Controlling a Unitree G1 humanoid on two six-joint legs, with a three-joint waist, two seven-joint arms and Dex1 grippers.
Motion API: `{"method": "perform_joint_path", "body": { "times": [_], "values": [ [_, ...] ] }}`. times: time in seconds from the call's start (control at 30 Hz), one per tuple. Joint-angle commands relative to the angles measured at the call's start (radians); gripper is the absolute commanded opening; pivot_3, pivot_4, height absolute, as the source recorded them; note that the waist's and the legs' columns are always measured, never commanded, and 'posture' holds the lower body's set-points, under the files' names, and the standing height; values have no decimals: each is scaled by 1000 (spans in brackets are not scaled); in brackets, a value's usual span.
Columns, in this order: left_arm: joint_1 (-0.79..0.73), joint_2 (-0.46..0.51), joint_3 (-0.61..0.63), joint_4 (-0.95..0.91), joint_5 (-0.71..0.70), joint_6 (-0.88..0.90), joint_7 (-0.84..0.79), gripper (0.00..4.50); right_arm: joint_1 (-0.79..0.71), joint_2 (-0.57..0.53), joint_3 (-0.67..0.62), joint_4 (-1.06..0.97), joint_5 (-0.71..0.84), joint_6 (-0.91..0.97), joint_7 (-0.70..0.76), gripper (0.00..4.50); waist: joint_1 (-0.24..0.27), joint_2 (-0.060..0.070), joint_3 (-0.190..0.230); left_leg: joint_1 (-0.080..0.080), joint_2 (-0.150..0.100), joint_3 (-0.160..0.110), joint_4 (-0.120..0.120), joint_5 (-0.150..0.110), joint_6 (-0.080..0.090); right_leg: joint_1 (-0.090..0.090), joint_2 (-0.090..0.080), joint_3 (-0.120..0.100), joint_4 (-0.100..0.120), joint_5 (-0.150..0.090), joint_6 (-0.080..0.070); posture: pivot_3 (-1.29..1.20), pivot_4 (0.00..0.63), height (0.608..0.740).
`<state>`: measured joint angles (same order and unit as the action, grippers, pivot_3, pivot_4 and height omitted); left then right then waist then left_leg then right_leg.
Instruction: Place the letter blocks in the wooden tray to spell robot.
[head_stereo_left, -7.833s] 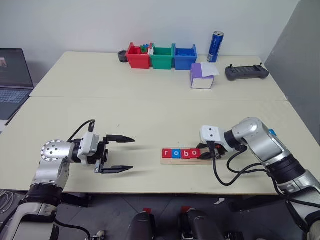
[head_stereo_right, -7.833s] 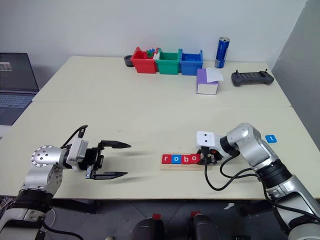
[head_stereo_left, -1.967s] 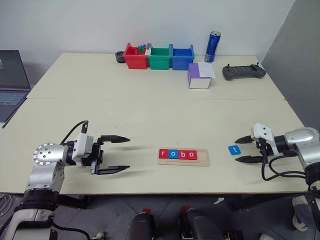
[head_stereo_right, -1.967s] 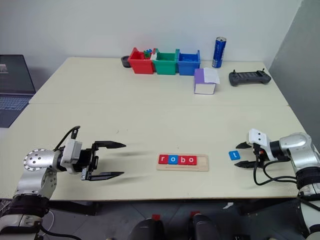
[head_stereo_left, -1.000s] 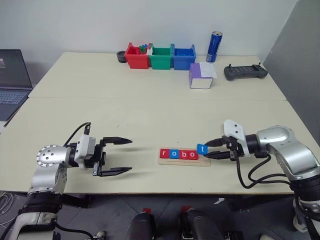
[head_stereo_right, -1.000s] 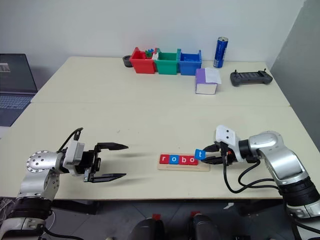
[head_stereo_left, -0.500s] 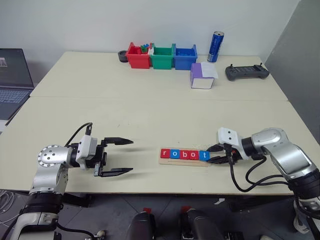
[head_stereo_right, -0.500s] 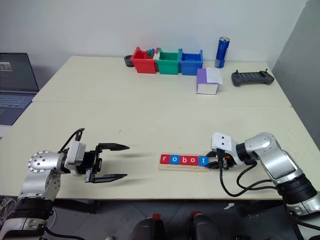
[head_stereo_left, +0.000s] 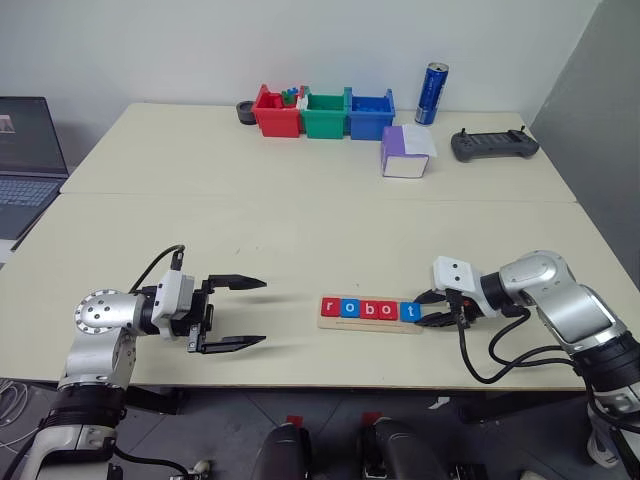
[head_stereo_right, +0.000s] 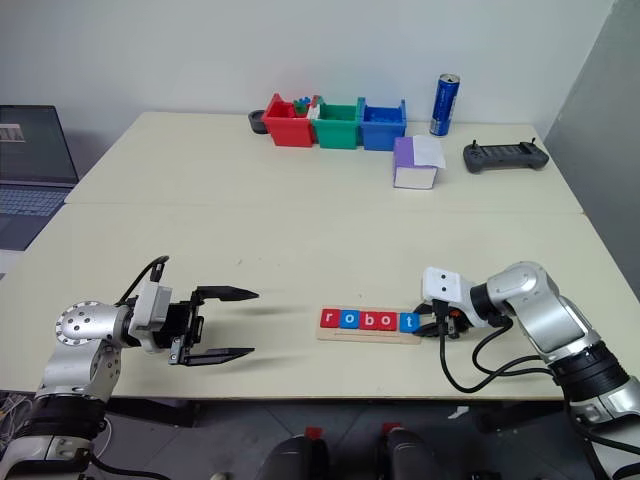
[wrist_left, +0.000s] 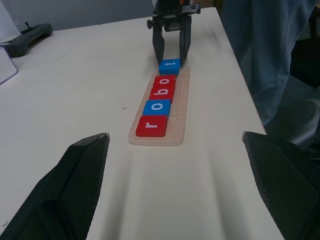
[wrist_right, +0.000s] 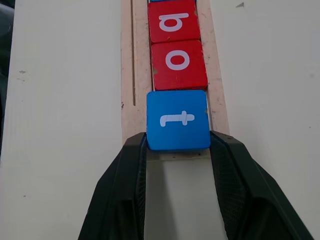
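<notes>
Tray (head_stereo_left: 371, 324) lies flat near the front edge of the table (head_stereo_left: 300, 220), between the two arms, long axis running left-right across the robot's front. Five blocks sit in it in one row along that axis: red r (head_stereo_left: 332, 307), blue o (head_stereo_left: 349, 308), red b (head_stereo_left: 367, 309), red o (head_stereo_left: 386, 310), blue t (head_stereo_left: 409, 312), r at the robot's left end, t at the right end. Letters read upright from the robot's side, tops pointing away from it.

The t block sits at the tray's right end, touching the red o, square with the row.

Right gripper (wrist_right: 177, 145) points along the tray's long axis from its right end, angled down. Its two fingers (wrist_right: 131, 165) pinch the t block on its two opposite side edges, so it is clamped on t. In the left wrist view the same gripper (wrist_left: 170, 50) straddles the t at the far end of the row.

Left gripper (head_stereo_left: 245, 312) is well apart from the tray on the robot's left, pointing toward it roughly level, jaws spread wide, holding nothing.

Back of the table: red, green and blue bins (head_stereo_left: 322, 112), a can (head_stereo_left: 431, 94), a purple box (head_stereo_left: 403, 152), a controller (head_stereo_left: 493, 145). Laptop (head_stereo_left: 25, 160) at far left.
</notes>
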<state>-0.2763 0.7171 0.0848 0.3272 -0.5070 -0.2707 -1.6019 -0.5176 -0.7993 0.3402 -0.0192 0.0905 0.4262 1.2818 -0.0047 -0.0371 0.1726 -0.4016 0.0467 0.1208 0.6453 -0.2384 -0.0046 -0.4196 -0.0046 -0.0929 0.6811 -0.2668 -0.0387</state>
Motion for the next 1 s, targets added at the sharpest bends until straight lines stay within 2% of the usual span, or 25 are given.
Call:
{"method": "perform_joint_path", "body": {
  "times": [0.03, 1.0],
  "values": [
    [9, 9, 27, -31, -5, -6, 6, 4500, -19, 9, 5, -13, -9, -1, 1, 1459, 0, 0, 0, 0, 0, 0, 0, 0, 0, 0, 0, 0, 0, 0, 0, 0, 150, 740],
    [17, 13, 31, -38, -6, -4, 8, 4500, -56, 27, 27, 0, -48, -1, -9, 1459, 0, 0, 0, 0, 0, 0, 0, 0, 0, 0, 0, 0, 0, 0, 0, 0, 150, 740]
  ]
}}
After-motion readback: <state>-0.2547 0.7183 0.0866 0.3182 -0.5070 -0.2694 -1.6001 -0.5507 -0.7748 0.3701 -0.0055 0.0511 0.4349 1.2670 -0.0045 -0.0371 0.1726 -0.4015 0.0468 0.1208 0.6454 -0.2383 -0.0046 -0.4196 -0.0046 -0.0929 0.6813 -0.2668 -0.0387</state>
